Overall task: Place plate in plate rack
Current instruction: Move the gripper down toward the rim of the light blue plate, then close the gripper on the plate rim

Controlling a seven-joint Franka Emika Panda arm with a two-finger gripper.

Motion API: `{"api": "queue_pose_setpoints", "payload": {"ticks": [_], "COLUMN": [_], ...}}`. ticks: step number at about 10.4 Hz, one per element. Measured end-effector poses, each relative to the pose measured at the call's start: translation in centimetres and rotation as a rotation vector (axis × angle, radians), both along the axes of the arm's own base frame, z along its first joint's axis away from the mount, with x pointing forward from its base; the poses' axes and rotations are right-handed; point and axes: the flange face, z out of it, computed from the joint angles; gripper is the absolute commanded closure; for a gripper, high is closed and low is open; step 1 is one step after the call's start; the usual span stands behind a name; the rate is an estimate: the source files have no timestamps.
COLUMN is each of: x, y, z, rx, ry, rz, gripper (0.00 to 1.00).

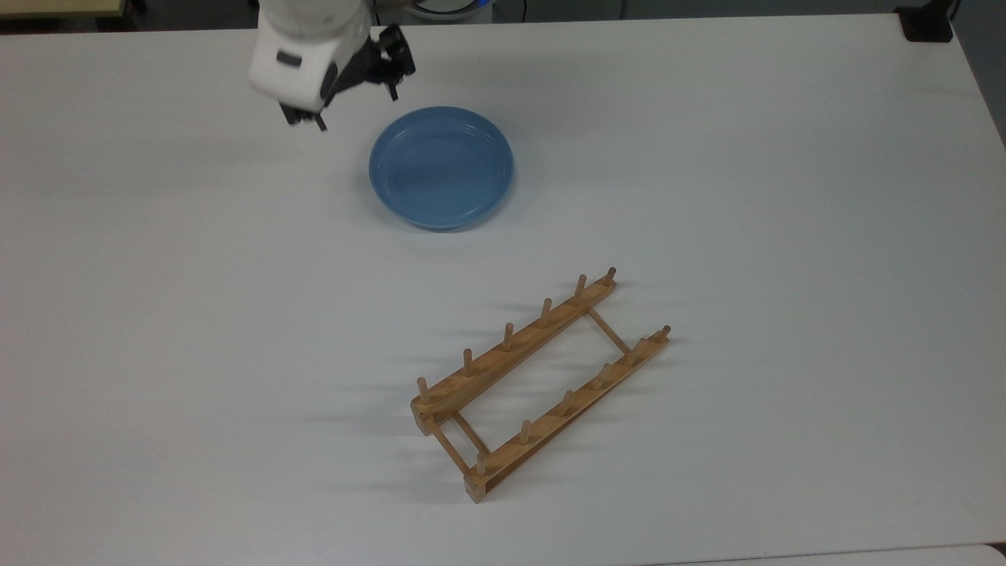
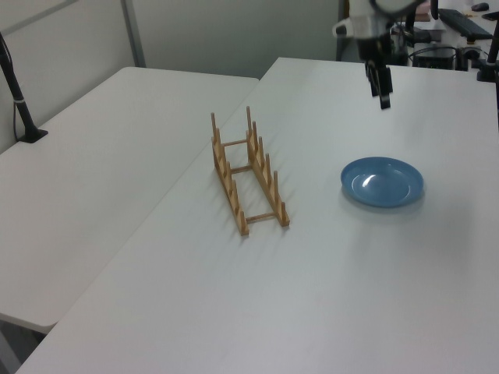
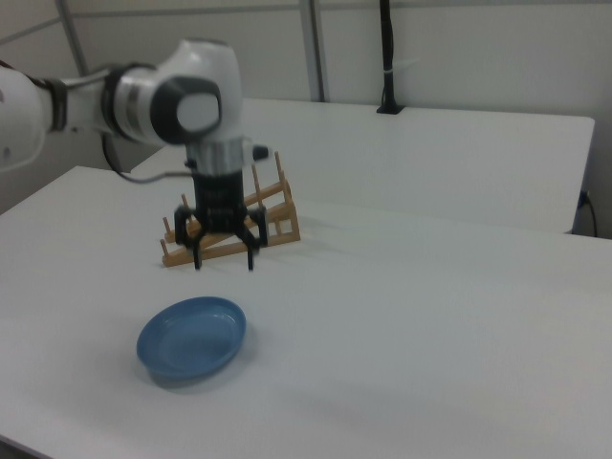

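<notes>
The gripper (image 3: 224, 258) hangs above the white table (image 1: 747, 196) with its two fingers spread wide and nothing between them. In the right view it sits just beyond the plate's far rim; in the top view it is near the plate's upper-left edge, apart from it. The plate (image 1: 442, 167) lies flat and right side up on the table, well apart from the plate rack (image 1: 538, 381), which stands empty with its pegs upright.

The plate looks rigid, glossy and probably ceramic or hard plastic, so likely slippery and liable to chip if dropped. Lying flat, it offers only its raised rim: one finger inside the lip and one outside, at the edge nearest the gripper, seems the sensible hold. A firm pinch matters, since the plate must be tipped upright to slot between pegs.
</notes>
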Motion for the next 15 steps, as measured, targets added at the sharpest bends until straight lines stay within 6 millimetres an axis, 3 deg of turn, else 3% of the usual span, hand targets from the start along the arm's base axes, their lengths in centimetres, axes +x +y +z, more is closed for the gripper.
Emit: {"api": "queue_pose_setpoints", "payload": {"ticks": [2, 3, 4, 5, 7, 8, 10, 12, 13, 15], "x": [-0.4, -0.2, 0.1, 0.4, 0.9, 1.2, 1.6, 1.6, 1.7, 1.7], "y": [-0.7, -0.9, -1.1, -1.1, -1.0, -1.0, -0.9, -0.7, -0.4, 0.3], "z": [-5.1, -7.0, -8.4, -9.6, -11.2, -12.0, -13.5, -14.1, -14.2, -14.5], "rx": [0.002, -0.007, -0.011, -0.011, -0.012, -0.017, -0.024, -0.028, -0.03, -0.037], "ry": [0.027, 0.036, 0.038, 0.04, 0.042, 0.035, 0.033, 0.038, 0.04, 0.043], "rz": [0.029, 0.034, 0.036, 0.037, 0.038, 0.024, -0.001, -0.016, -0.02, -0.038], "gripper": [0.26, 0.34, 0.48, 0.5, 0.54, 0.63, 0.64, 0.79, 0.81, 1.0]}}
